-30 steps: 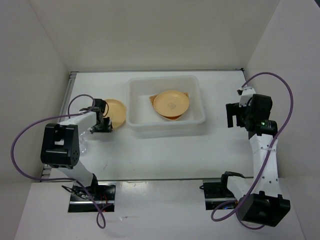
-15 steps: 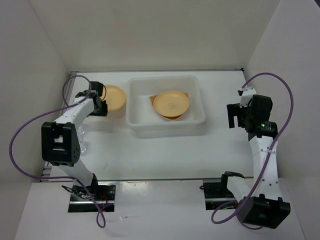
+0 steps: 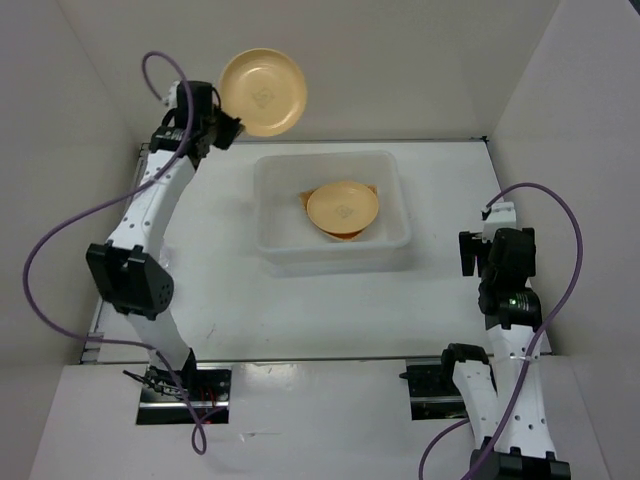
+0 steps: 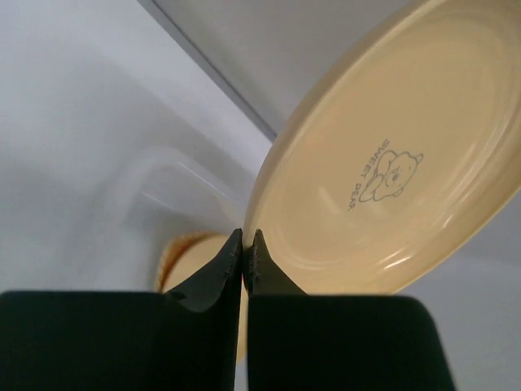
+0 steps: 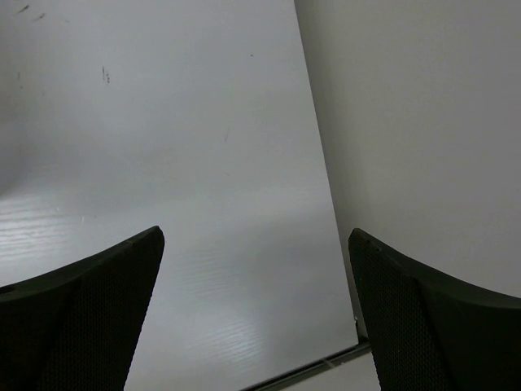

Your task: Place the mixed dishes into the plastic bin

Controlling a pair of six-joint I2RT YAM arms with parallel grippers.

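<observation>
**A:** Start from above. Where is the dish in hand?

**B:** The left pincer (image 3: pixel 225 128) is pressed together on the rim of a pale orange plate (image 3: pixel 263 92). The plate hangs in the air, face toward the camera, at about eleven o'clock from the bin (image 3: pixel 300 262). Inside the bin a second plate (image 3: pixel 343 208) lies on a tan basket dish (image 3: pixel 303 200), near the middle.

**A:** And the other arm?

**B:** The right pincer (image 3: pixel 478 252) hovers over the table (image 3: pixel 230 300) at three o'clock from the bin, well apart from it, holding nothing. I can make out no glass cups.

**A:** The left wrist view?

**B:** The fingertips (image 4: pixel 230 265) pinch the plate (image 4: pixel 391 163) at its seven o'clock edge, with only the thin lip between them. Beyond them show the bin's wall (image 4: pixel 155 175) and the ribbed edge of the basket dish (image 4: pixel 181 244).

**A:** How will it handle?

**B:** Stiff, smooth and fairly light, I'd judge. It is glossy, so it could swivel or slip in so narrow an edge grip. The rim is the only place to take hold, and a deeper bite would be safer. It should be lowered flat before release, or it may clatter onto the plate beneath.

**A:** The right wrist view?

**B:** The right pincer (image 5: pixel 255 236) is spread wide. The table (image 5: pixel 163 163) lies between its fingers, and the side wall (image 5: pixel 423 122) stands at two o'clock.
</observation>
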